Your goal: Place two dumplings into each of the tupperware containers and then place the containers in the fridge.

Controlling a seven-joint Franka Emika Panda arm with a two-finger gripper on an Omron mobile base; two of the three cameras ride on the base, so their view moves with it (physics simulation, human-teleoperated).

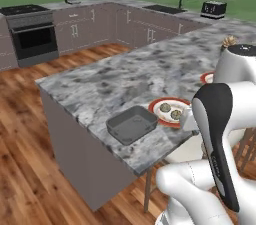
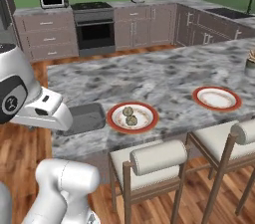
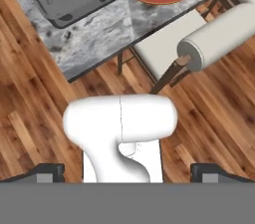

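Hand view looks down from above the surface edge: the jaws stand fully apart and hold nothing, their two dark finger tips [image 3: 50, 172] at the bottom of the view over wood floor, well short of the work. Nearest on the marble surface [image 1: 125, 76] lies one tupperware container [image 1: 132, 124], grey, with nothing in it, close to the front edge. Just beside it sits the red-rimmed plate [image 1: 159, 118] carrying two dumplings [image 1: 170, 110], both not yet moved. Judged risks: the dumplings are small and round, so an off-centre closure could squeeze one out and roll it off the plate or off the surface edge; a descent aimed at the plate could clip the stool [image 2: 149, 161] standing directly below that edge; a push on the light container could slide it over the front edge. Right base view adds a second plate [image 2: 217, 98], bare, further along the surface, and more stools. Left base view alone shows the container's full outline. Farthest back stand the oven [image 2: 95, 30] and the cabinets.
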